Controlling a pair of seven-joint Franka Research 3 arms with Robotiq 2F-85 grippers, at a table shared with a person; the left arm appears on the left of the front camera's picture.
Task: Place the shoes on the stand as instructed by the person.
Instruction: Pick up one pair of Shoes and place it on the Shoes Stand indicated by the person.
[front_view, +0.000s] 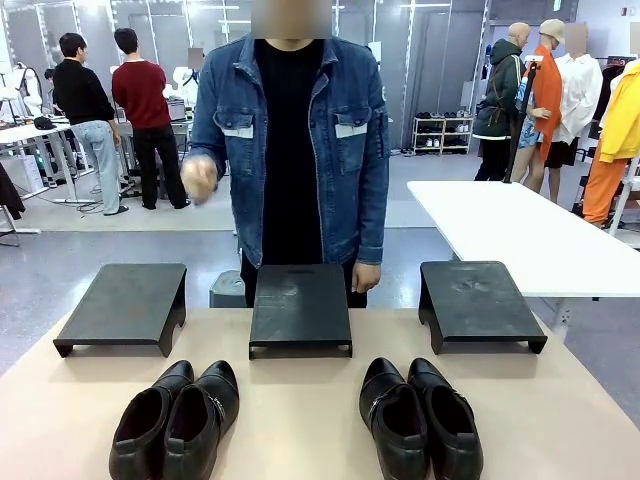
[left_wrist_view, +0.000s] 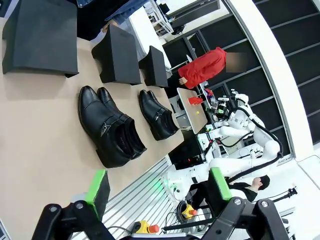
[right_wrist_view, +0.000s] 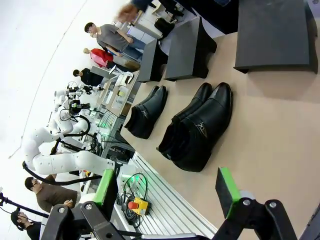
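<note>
Grey floor (front_view: 60, 265), a white table (front_view: 520, 225) at right, a low shelf rack (front_view: 442, 135) by the far wall (front_view: 425, 60).

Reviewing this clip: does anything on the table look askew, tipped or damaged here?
Nothing stands out. The left pair of shoes and the right pair stand upright on the table, shoes side by side, before the bare left stand, middle stand and right stand.

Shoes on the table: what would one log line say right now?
left shoe pair, right shoe pair: on table, before stands | left tool: open | right tool: open | person's hand: raised
</note>
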